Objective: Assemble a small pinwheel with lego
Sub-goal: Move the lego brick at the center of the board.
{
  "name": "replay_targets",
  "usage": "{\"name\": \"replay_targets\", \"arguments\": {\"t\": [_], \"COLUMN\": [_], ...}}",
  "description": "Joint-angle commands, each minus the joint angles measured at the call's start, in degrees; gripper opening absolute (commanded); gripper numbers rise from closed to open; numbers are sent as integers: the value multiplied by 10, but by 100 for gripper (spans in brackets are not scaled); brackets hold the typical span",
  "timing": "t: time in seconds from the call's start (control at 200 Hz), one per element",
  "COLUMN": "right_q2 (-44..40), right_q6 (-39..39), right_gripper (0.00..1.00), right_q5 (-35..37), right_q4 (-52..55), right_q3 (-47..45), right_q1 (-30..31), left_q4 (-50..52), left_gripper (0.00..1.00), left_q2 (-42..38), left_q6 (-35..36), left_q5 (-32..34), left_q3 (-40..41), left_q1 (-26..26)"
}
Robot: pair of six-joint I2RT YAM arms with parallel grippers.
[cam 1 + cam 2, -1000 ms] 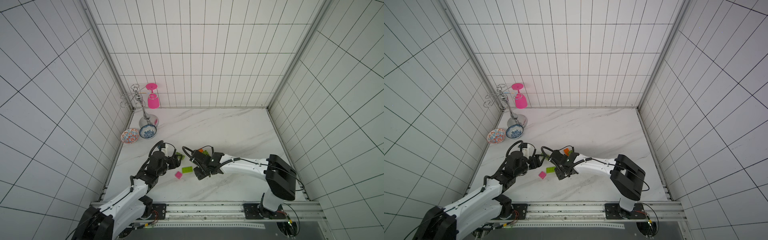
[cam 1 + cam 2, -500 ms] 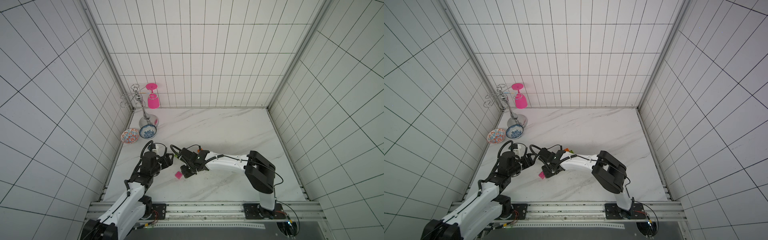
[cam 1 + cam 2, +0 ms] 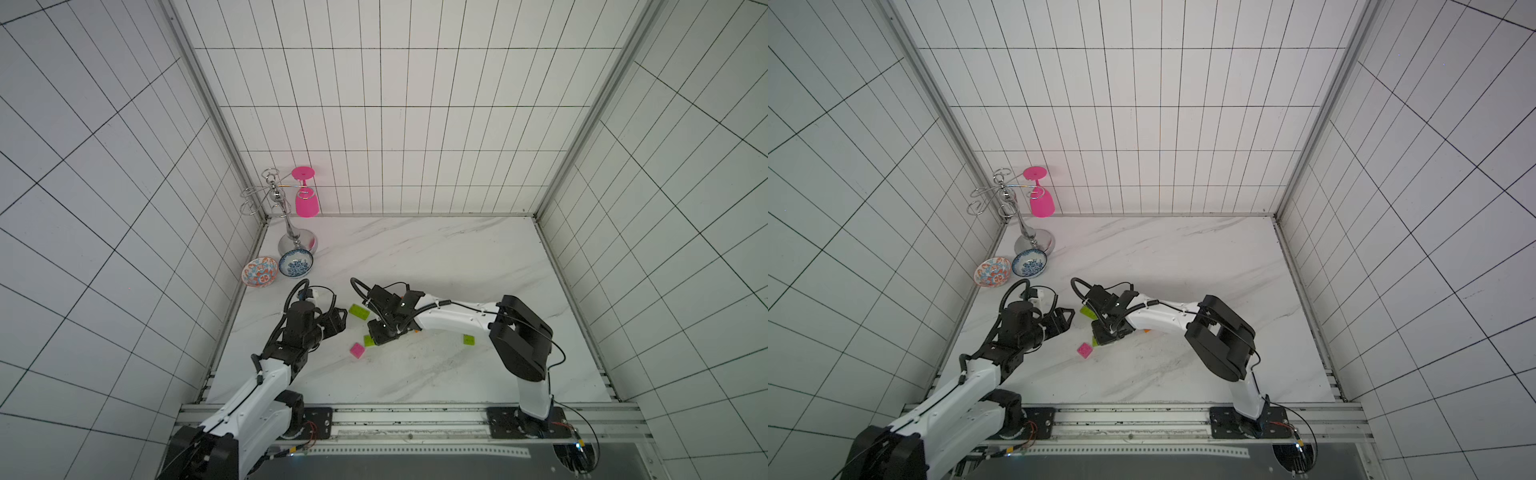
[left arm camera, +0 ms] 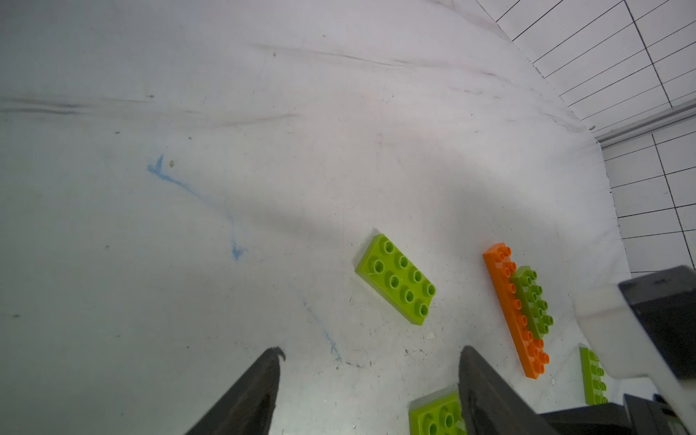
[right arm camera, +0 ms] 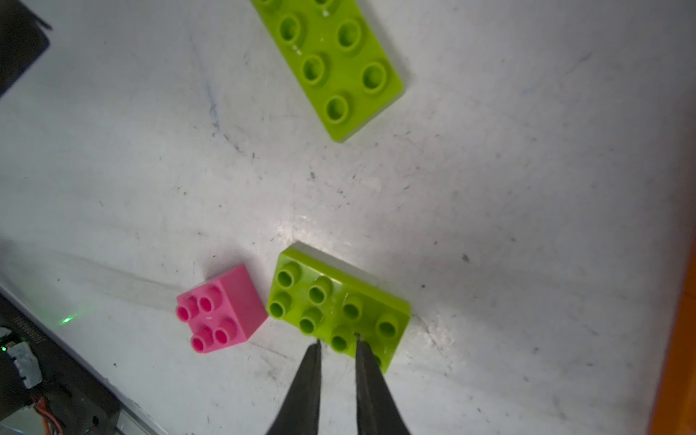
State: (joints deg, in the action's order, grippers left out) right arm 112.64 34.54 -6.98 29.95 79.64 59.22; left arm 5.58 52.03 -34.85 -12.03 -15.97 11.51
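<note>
The lego lies loose on the marble table (image 3: 415,257). A pink square brick (image 5: 222,312) touches a lime-green brick (image 5: 339,301). My right gripper (image 5: 338,339) is down on that brick's near edge, its tips a stud's width apart with one stud between them. Another lime brick (image 3: 359,311) lies apart, farther back. An orange bar (image 4: 504,286) carries a lime brick (image 4: 533,301) on top and is mostly hidden under my right arm in both top views. One more lime brick (image 3: 469,340) lies right of it. My left gripper (image 4: 371,354) hovers open and empty.
A chrome glass stand (image 3: 286,216) holding a pink goblet (image 3: 306,199) stands in the back left corner. Two patterned bowls (image 3: 259,271) (image 3: 296,262) sit beside it. Tiled walls close three sides, and the arms' mounting rail (image 3: 395,415) runs along the front.
My right arm has swung left and its gripper has come down on the lime brick beside the pink one. My left gripper drew back slightly. The bricks lie where they were.
</note>
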Motion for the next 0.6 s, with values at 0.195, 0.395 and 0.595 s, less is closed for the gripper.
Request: {"name": "replay_targets", "arguments": {"t": [0.195, 0.395, 0.595], "right_q2": [14, 34, 50], "right_q6": [-23, -30, -60], "right_gripper": [20, 20, 23], "right_q5": [-42, -20, 87], "right_q4": [4, 27, 116], "right_q3": [-6, 6, 30], "right_q1": [-7, -8, -10], "left_q4": [-7, -6, -6], "left_gripper": [76, 76, 76], "left_q2": [11, 19, 36], "left_q6": [8, 11, 17], "left_q5": [0, -12, -31], "left_q3": [-18, -24, -33], "left_q1": [-3, -3, -3]}}
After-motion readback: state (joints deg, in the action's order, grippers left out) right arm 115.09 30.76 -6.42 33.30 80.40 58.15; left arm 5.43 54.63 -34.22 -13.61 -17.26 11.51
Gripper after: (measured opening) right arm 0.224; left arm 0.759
